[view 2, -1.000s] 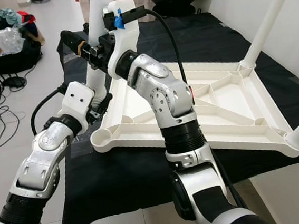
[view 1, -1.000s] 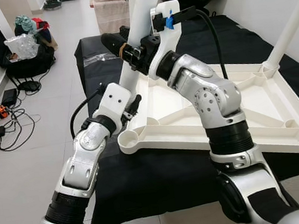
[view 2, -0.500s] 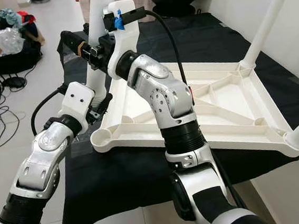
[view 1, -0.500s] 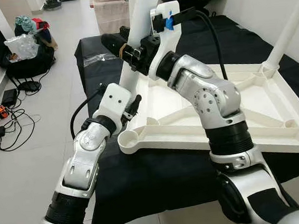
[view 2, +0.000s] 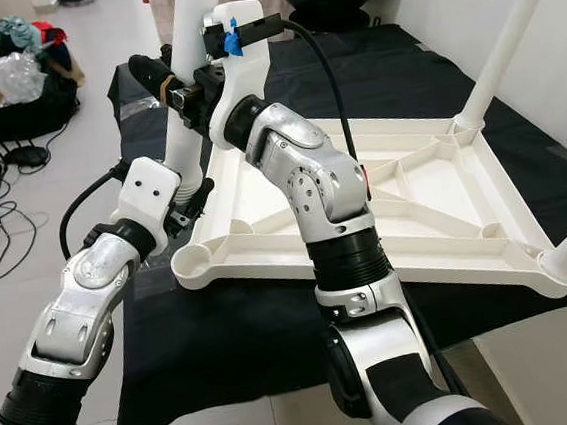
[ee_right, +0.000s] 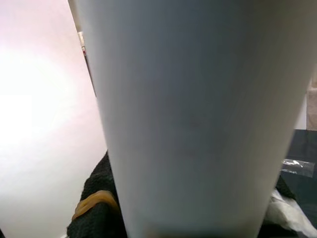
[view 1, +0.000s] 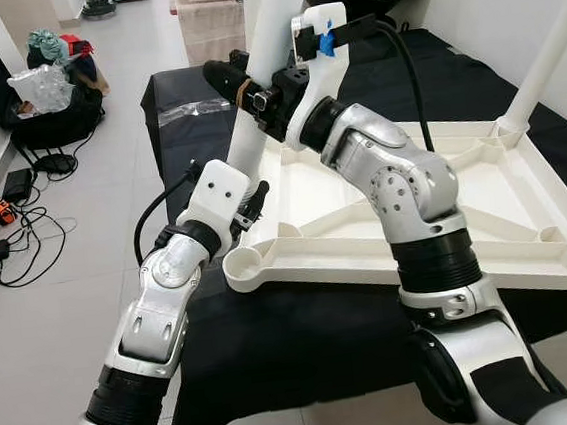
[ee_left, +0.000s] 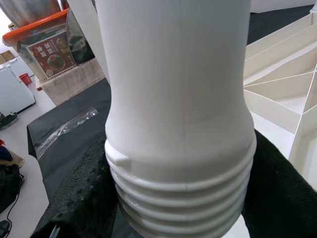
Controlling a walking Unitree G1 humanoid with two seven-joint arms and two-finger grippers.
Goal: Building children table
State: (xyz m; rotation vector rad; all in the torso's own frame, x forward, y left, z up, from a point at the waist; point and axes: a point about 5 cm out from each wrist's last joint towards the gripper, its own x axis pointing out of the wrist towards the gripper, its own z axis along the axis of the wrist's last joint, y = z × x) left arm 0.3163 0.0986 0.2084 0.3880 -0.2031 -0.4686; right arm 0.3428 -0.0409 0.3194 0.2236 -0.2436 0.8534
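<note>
My left gripper (view 1: 252,197) clamped around the threaded base of the tall white plastic table leg (view 1: 261,84), my right gripper (view 1: 252,95) clasping the same leg higher up, upturned white ribbed tabletop (view 1: 484,203) just beside my left fingers (ee_left: 84,198), black cloth (view 1: 276,344) beneath.

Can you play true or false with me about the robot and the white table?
1. The white table lies upside down on a black cloth. True.
2. Both hands grip the same table leg. True.
3. The left hand holds the leg near its smooth top. False: it grips at the threaded bottom end.
4. The right hand grips lower than the left. False: it grips higher up.
5. The floor beside the cloth holds bags and cables. True.
</note>
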